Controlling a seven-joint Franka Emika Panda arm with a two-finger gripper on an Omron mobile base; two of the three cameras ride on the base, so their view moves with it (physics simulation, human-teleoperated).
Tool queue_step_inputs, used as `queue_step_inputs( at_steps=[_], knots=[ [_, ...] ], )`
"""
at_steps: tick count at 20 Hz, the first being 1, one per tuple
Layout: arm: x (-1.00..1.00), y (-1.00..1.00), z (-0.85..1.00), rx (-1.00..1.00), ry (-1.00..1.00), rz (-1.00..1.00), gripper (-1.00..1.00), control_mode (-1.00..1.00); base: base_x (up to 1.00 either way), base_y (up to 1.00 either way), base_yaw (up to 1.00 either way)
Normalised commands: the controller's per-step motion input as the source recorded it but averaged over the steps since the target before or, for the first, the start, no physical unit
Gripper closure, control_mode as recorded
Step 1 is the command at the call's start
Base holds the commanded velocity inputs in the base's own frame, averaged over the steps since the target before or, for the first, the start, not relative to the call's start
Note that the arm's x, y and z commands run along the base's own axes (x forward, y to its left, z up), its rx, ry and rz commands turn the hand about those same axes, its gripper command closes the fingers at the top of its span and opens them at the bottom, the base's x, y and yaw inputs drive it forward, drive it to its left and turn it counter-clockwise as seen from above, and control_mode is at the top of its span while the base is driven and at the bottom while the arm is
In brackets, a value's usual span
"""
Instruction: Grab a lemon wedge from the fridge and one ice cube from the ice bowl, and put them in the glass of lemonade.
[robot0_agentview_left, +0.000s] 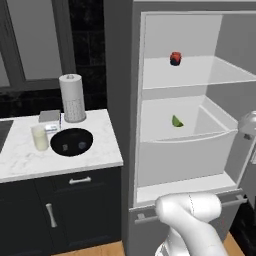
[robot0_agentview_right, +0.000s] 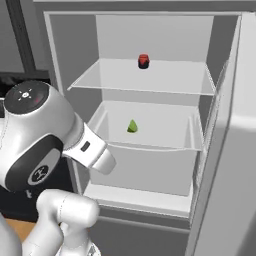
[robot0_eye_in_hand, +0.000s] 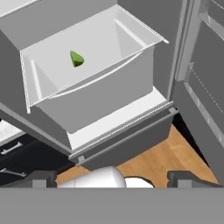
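From the left, the fridge (robot0_agentview_left: 200, 100) stands open; the glass of lemonade (robot0_agentview_left: 39, 137) waits by the ice bowl (robot0_agentview_left: 71, 142) on the desk (robot0_agentview_left: 20, 160). From the right, the lemon wedge (robot0_agentview_right: 132, 126) sits in the drawer. From my hand, my jaws are spread wide, the wedge (robot0_eye_in_hand: 76, 59) far ahead. I should reach over the drawer wall and come down on it slowly.

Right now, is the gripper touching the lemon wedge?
Apart. The hand view shows the lemon wedge lying in the fridge drawer, far up the frame from the open gripper, with drawer front and wood floor between them.
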Motion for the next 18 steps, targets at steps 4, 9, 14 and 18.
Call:
queue_step_inputs(
  at_steps=[4,9,14,18],
  knots=[
    [0.00,0.00,0.00,0.00,0.00,0.00,-1.00,1.00,0.19,0.09,0.02],
    [0.00,0.00,0.00,0.00,0.00,0.00,-1.00,1.00,0.37,0.18,0.02],
    [0.00,0.00,0.00,0.00,0.00,0.00,-1.00,1.00,0.82,0.27,0.00],
    [0.00,0.00,0.00,0.00,0.00,0.00,-1.00,1.00,0.32,0.05,0.04]
  ],
)
